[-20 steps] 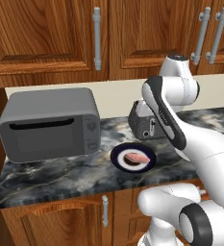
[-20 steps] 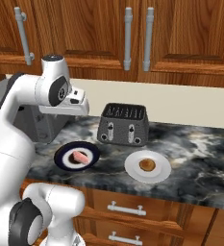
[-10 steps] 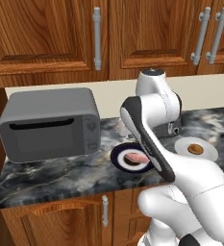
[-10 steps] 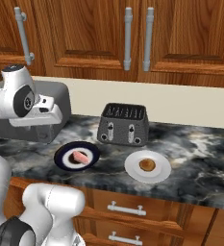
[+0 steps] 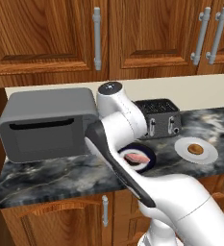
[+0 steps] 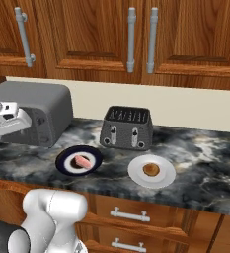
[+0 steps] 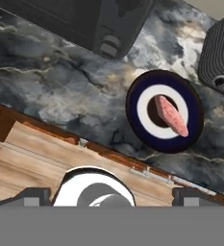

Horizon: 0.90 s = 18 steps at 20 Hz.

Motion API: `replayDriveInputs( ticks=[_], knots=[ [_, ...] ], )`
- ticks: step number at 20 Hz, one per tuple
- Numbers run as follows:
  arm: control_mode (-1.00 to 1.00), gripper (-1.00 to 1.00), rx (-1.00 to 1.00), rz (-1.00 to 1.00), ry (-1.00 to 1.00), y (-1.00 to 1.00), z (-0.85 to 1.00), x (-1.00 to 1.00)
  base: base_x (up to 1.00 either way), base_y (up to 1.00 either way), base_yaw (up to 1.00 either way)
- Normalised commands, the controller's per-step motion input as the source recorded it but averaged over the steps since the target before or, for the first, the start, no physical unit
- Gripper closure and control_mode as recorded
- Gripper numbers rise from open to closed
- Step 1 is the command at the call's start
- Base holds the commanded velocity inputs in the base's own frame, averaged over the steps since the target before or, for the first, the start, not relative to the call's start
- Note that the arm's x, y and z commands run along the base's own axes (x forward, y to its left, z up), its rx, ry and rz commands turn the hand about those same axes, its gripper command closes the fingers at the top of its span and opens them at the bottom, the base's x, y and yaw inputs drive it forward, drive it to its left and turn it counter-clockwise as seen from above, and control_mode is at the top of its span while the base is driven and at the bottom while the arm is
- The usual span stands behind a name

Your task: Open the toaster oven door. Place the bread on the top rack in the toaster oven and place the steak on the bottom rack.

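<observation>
Two plates, one black toaster and the toaster oven (image 5: 46,125) stand on the dark marbled bench (image 5: 60,175), noted from left to right. Furthest left is the toaster oven, a light-grey rounded box. The toaster oven door (image 5: 43,139) lies flush with the front, shut, with its long handle slot along the upper edge. The hand (image 7: 112,195) hangs over the front edge of the bench and looks down. Its two dark fingertips (image 7: 34,196) stand as far apart as they go, with nothing between them and nothing touched. In the hand view the oven's lower corner lies beyond the hand, up and to the left, well apart from the tips. Beyond the hand and to its right is a dark-blue plate (image 7: 137,91) with a white centre. The steak (image 7: 172,115), a pink oblong slab, lies on that white centre and is clear of the hand. Further right of the hand the black toaster (image 5: 159,117) sits at the back of the bench, just behind the blue plate. Furthest right from the hand is a white plate (image 5: 207,156) with the bread (image 5: 195,148) at its middle, a small round brown piece. The blue plate sits between this plate and the hand. Wooden cabinet doors (image 5: 152,33) with grey bar handles run above the whole bench.
</observation>
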Motion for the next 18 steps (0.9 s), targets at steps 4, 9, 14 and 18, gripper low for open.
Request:
replayDriveInputs(
  ticks=[4,9,14,18],
  knots=[
    [-1.00,-1.00,-0.11,0.20,-0.06,0.45,0.00,-0.01,0.00,0.00,0.00],
    [-1.00,-1.00,-0.17,0.29,-0.12,0.30,-0.01,0.00,0.00,0.00,0.00],
    [-1.00,-1.00,-0.32,0.28,-0.05,0.15,-0.16,0.00,0.00,0.00,0.00],
    [-1.00,-1.00,-0.28,0.26,-0.01,0.25,-0.15,0.06,0.00,0.00,0.00]
  ],
)
